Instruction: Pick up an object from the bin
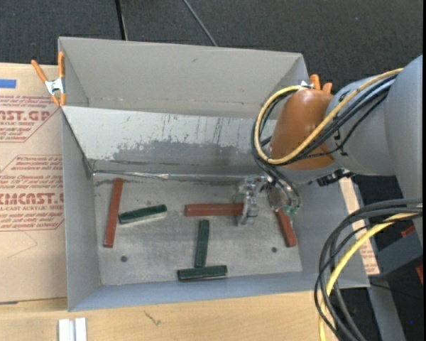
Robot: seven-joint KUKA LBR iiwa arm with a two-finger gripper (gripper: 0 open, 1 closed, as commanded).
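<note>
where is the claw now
In the camera view the claw sits right of centre in the bin, at the right end of the horizontal red-brown stick, with a slanted red-brown stick to its right.

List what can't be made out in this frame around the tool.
Camera view, middle red-brown stick: its right end lies under the tool; contact cannot be told.
Camera view, right red-brown stick: its upper end is covered by the wrist.
Camera view, bin: its right wall is hidden behind the orange cover.

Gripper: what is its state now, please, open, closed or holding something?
Gripper: open or closed cannot be told; it is over the right end of the middle red-brown bar.
</note>
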